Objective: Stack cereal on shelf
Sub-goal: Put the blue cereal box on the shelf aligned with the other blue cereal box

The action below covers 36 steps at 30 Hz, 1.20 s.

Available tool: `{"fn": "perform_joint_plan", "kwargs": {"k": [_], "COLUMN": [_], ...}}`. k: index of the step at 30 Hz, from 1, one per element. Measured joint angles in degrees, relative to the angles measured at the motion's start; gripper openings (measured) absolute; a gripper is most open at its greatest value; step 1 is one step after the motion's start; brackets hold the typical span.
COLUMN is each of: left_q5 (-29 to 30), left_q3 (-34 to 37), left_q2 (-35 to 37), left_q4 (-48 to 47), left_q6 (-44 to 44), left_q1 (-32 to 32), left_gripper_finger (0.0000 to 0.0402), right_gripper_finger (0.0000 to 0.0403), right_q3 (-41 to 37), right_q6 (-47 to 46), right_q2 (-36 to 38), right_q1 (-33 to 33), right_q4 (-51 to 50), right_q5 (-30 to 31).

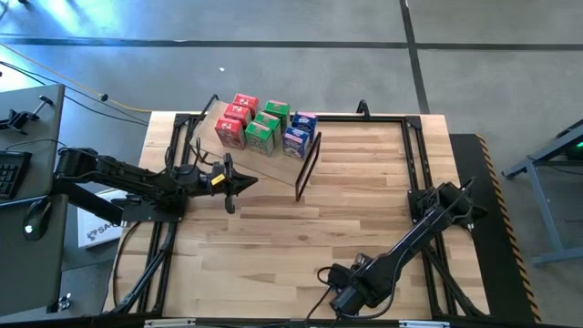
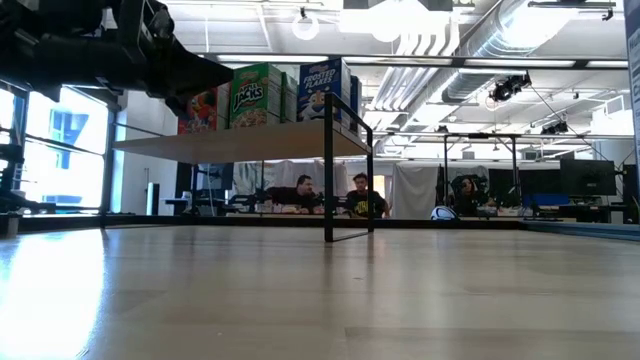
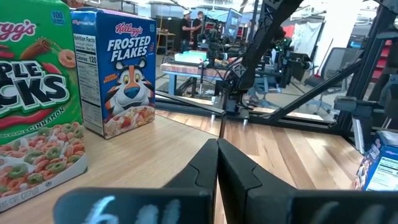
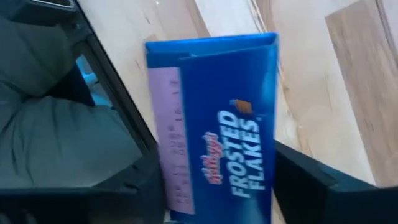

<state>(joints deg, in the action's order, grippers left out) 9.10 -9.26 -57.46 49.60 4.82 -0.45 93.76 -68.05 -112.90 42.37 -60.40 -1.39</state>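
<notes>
The shelf [image 2: 230,145] stands at the table's far middle. On it stand red [image 1: 235,118], green [image 1: 266,128] and blue [image 1: 301,135] cereal boxes, upright on their bottoms. My left gripper [image 1: 246,182] is shut and level, just above the shelf's near part, pointing toward the table's right. My right gripper [image 1: 342,293] points down near the table's near edge. In the right wrist view another blue cereal box [image 4: 214,124] stands upright on the table between its spread fingers [image 4: 305,177]. My right gripper comes at the blue cereal box from above, one finger along each long side [image 4: 272,143] of it. The box stands upright on the table. I cannot tell whether the fingers touch it.
The shelf's black frame end [image 1: 310,164] faces the table's right. Black rails [image 1: 414,155] run along the table's sides. Bare wood [image 1: 273,246] fills the table's middle. People sit at desks [image 2: 330,200] in the room beyond the table.
</notes>
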Motion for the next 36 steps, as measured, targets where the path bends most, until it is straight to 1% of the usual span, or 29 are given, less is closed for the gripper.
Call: {"fn": "perform_joint_plan", "kwargs": {"k": [5,7,10,12,15,18,21,24,29,33,36], "left_q5": [0.02,0.00,0.02,0.02,0.01,-0.56,-2.25,-2.74,-2.75,-2.75,-2.75], "left_q3": [0.00,0.00,0.00,0.00,0.00,-0.02,-0.04,-0.04,-0.04,-0.04,-0.04], "left_q2": [-0.01,0.01,-0.01,0.01,0.39,1.68,3.95,6.63,10.03,10.44,10.44], "left_q4": [-0.04,-0.02,0.06,0.23,0.25,-0.11,-2.61,-5.56,-9.84,-11.08,-11.06], "left_q6": [0.00,0.04,0.04,0.04,-0.03,-0.91,-1.06,-1.41,-1.46,-1.64,-1.64], "left_q1": [0.00,0.00,0.00,0.00,0.00,0.13,0.66,1.65,2.83,2.89,2.89], "left_gripper_finger": [0.0000,0.0000,0.0000,0.0000,0.0000,0.0000,0.0000,0.0000,0.0000,0.0000,0.0000], "right_gripper_finger": [0.0186,0.0175,0.0166,0.0164,0.0164,0.0163,0.0163,0.0163,0.0163,0.0163,0.0163], "right_q3": [0.34,1.16,3.53,6.02,11.06,16.87,22.30,27.08,33.14,35.84,36.68], "right_q6": [1.42,2.47,5.24,7.92,13.08,19.24,25.89,32.88,44.75,53.19,57.64], "right_q2": [0.00,0.00,-0.02,-0.02,-0.02,-0.02,-0.02,-0.02,-0.02,0.02,0.02], "right_q1": [-1.07,-1.91,-3.52,-5.09,-8.43,-12.69,-17.77,-23.38,-32.36,-37.33,-40.09], "right_q4": [0.91,1.77,0.44,-0.54,-5.88,-11.36,-15.61,-19.34,-20.06,-18.15,-17.83], "right_q5": [-0.60,-1.56,-3.33,-3.93,-4.76,-4.88,-4.66,-2.80,0.91,5.36,7.02]}}
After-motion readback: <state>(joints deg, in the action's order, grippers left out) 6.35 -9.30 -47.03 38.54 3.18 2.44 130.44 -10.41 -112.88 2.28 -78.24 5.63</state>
